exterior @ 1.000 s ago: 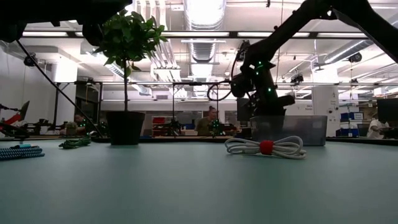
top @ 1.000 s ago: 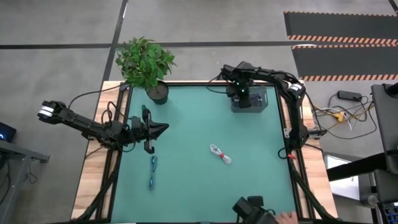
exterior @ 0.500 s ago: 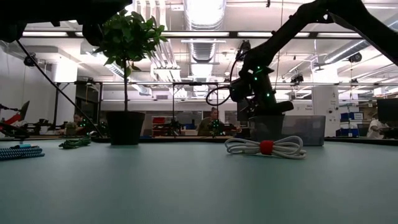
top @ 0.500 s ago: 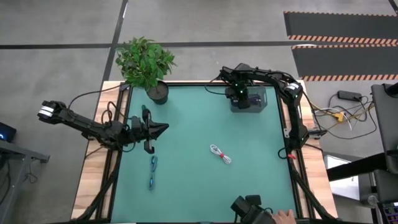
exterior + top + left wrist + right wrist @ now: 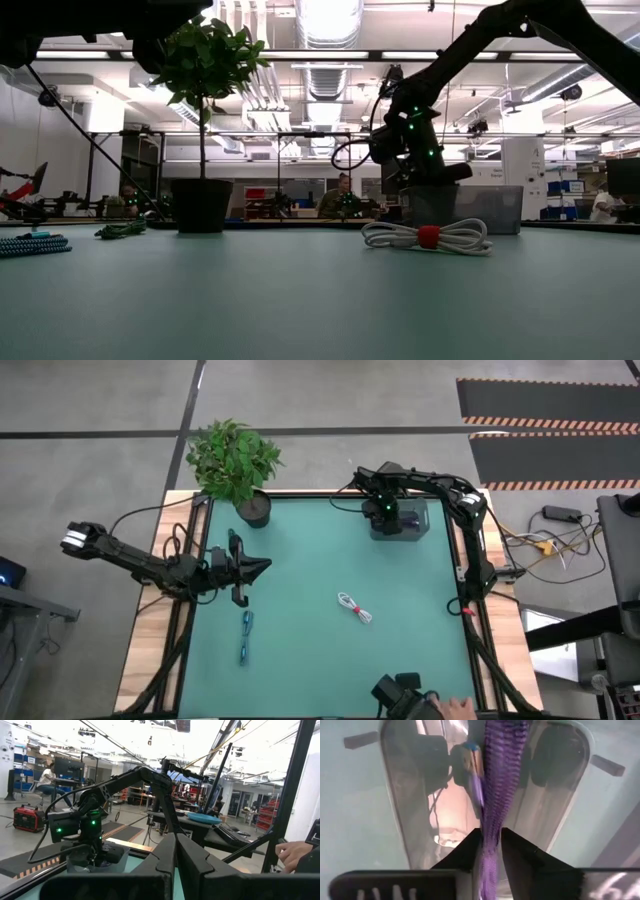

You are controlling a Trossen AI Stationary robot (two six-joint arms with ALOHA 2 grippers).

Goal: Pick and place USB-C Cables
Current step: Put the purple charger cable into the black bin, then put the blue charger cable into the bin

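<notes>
My right gripper (image 5: 388, 512) (image 5: 491, 842) is over the clear bin (image 5: 415, 526) (image 5: 492, 208) at the table's far right, opening around the dark blue-purple cable (image 5: 502, 770). The white cable with the red tie (image 5: 354, 607) (image 5: 427, 237) lies flat near the table's middle. The light blue cable (image 5: 245, 637) (image 5: 32, 244) and the dark green cable (image 5: 232, 540) (image 5: 120, 230) lie at the left. My left gripper (image 5: 262, 566) (image 5: 175, 855) waits shut between those two, touching nothing. My right gripper is letting go of the dark blue-purple cable between its two fingers (image 5: 470, 845) at one end of the bundle (image 5: 490, 827), coming from above and pointing down. The cable hangs straight below the fingers into the clear bin; whether its lower end (image 5: 472, 755) touches the bin's floor I cannot tell.
A potted plant (image 5: 236, 464) (image 5: 203, 120) stands at the far left corner of the green mat. A person's hand (image 5: 462, 708) shows at the near edge beside a dark camera mount, and a hand (image 5: 295, 852) shows in the left wrist view. People sit in the room behind.
My right gripper has shifted a little toward the table's left over the bin and its wrist has tipped, now starting to open around the purple cable. It has then kept still. The other cables have not moved.
</notes>
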